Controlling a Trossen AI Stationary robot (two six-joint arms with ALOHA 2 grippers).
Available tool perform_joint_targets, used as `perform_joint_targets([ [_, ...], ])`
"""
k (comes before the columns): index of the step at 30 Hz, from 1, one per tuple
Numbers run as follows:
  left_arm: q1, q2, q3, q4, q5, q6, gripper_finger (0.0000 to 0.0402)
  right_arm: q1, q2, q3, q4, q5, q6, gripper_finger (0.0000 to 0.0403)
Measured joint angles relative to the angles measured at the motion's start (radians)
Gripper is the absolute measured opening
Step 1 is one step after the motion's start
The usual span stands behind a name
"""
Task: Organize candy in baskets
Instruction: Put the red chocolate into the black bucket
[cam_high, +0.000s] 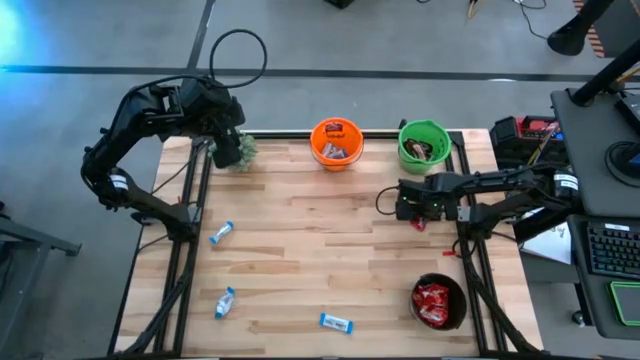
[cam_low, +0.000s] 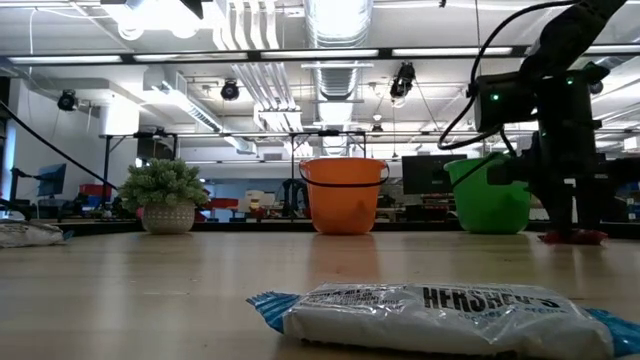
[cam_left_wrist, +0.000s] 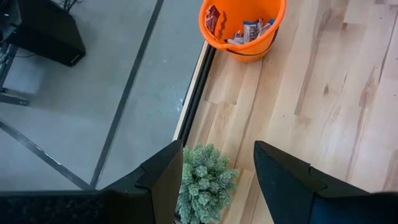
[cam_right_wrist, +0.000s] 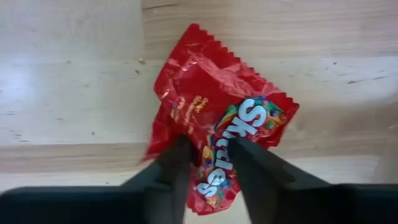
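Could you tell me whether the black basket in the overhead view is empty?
No, the black basket near the table's front right corner already holds several red packets.

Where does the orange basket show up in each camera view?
High: orange basket at the table's far edge, near the middle.
Low: centre of the picture, left of the green basket.
Left wrist: top, right of centre.
Right wrist: not in it.
Shared landmark: the plant.
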Motion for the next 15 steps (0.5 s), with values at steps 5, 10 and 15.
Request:
perform_joint_targets([
  [5,0.0,0.0,0.0,0.0,0.0,0.0,0.018,0.0,-0.002,-0.015,0.015,0.003,-0.003,0.0029],
  [10,0.0,0.0,0.0,0.0,0.0,0.0,0.018,0.0,-0.019,-0.012,0.017,0.006,-0.006,0.0012],
  [15,0.0,0.0,0.0,0.0,0.0,0.001,0.018,0.003,-0.071,0.026,-0.004,0.014,-0.017,0.0009],
])
